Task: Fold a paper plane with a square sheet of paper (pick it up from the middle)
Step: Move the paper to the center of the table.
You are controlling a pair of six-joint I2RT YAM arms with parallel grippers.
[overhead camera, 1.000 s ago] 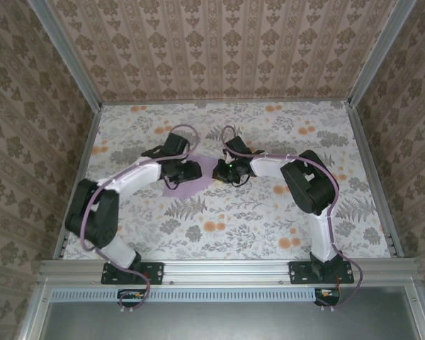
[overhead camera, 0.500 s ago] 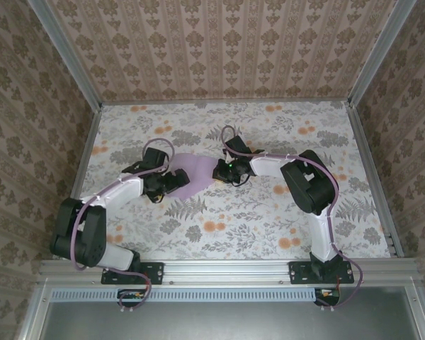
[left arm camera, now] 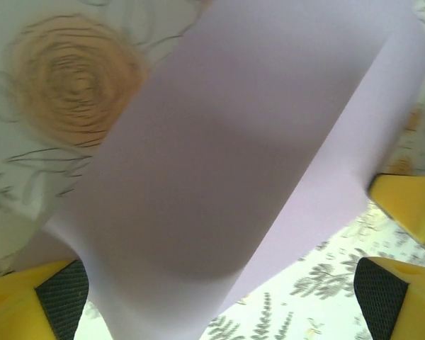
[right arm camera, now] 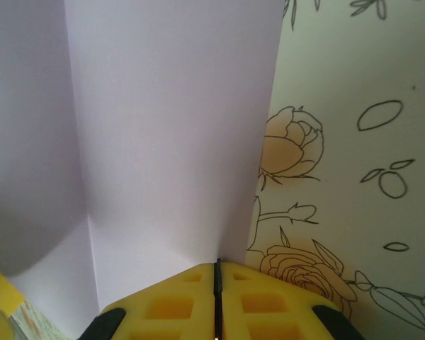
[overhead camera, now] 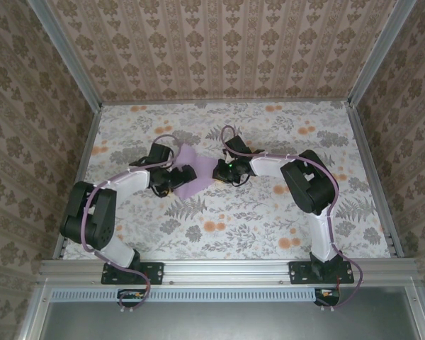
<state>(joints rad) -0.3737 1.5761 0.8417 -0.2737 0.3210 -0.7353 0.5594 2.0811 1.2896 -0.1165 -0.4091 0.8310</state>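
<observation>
The square sheet of paper (overhead camera: 197, 165) is lilac and lies mid-table between both grippers, creased and partly lifted. My right gripper (overhead camera: 219, 171) is shut on its right edge. In the right wrist view the yellow fingertips (right arm camera: 198, 301) meet in a thin line, and the sheet (right arm camera: 163, 127) rises from their tip with one straight crease. My left gripper (overhead camera: 182, 176) stands open at the sheet's left side. Through the left wrist camera the sheet (left arm camera: 219, 142) curves up between the wide-apart yellow fingers (left arm camera: 28, 308) without being gripped. The left gripper's (left arm camera: 216, 287) pads are well clear of each other.
The floral tablecloth (overhead camera: 269, 212) covers the table. Patterned walls (overhead camera: 28, 142) with aluminium posts close in the left, right and back. A metal rail (overhead camera: 227, 269) carries both arm bases at the near edge. A yellow finger of the right gripper (left arm camera: 411, 202) shows at the left wrist view's right side.
My left gripper opened wider, drew back to the left, then came back to the sheet's left edge. The right gripper stayed shut in place.
</observation>
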